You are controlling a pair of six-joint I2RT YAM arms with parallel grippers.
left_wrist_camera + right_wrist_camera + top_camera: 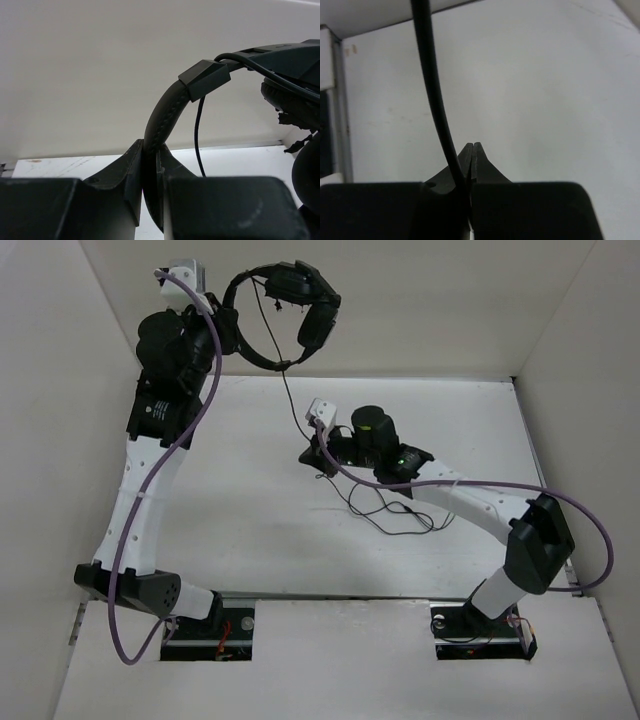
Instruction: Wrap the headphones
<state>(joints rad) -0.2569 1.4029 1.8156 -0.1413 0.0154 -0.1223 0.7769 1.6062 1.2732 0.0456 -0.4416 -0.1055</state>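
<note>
- Left hand (150, 162): raised at the rear left, near the back wall, clamped tight on the band (161, 112).
- Headphones (300, 295): held up clear of the table (240, 530), hanging to the right of the left hand.
- Band seated edge-on between the two fingers (127, 170), arching up and right to a slider block (204, 77).
- Earcup (316, 325): at the right end of the band, tilted, facing down and left.
- Cable (289, 390): dropping from the headphones, down and slightly right to the right hand.
- Right hand (472, 150): well above the table centre, fingertips pressed together, pinching the cable at the seam between the fingers.
- Slack (395, 515): lying in loose loops on the table, under and right of the right hand.
- Plugs: not discernible.
</note>
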